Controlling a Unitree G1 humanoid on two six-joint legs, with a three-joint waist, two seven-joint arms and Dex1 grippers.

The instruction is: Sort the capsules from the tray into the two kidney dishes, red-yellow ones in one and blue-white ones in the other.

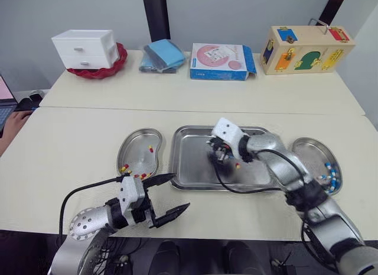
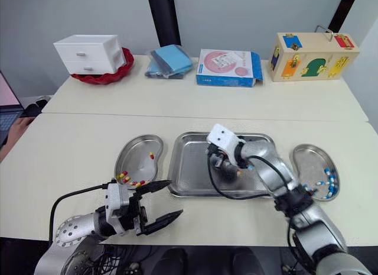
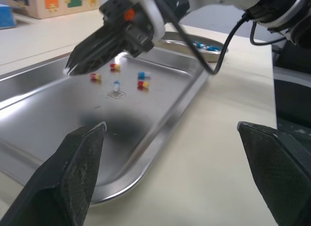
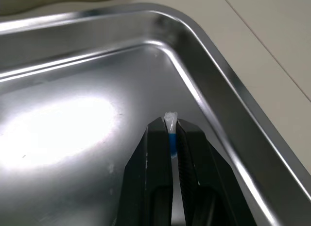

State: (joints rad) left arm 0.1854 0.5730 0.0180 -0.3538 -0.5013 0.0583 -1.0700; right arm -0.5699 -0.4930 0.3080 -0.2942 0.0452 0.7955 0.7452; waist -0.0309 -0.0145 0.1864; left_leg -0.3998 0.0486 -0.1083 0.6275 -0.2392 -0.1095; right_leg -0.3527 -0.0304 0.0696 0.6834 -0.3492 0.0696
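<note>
My right gripper [image 4: 170,127] is clenched on a blue-white capsule [image 4: 170,118] over the left half of the tray [image 1: 190,165]. My left gripper [image 1: 180,191] hangs released at the front edge of the tabletop [image 1: 71,145], near the tray's front left corner. Red-yellow capsules [image 1: 125,167] lie in the left dish [image 1: 139,144], and blue-white ones lie in the right dish [image 1: 307,152].

Table [image 1: 77,145], tray [image 1: 190,167], left dish [image 1: 137,145], right dish [image 1: 308,154]
</note>
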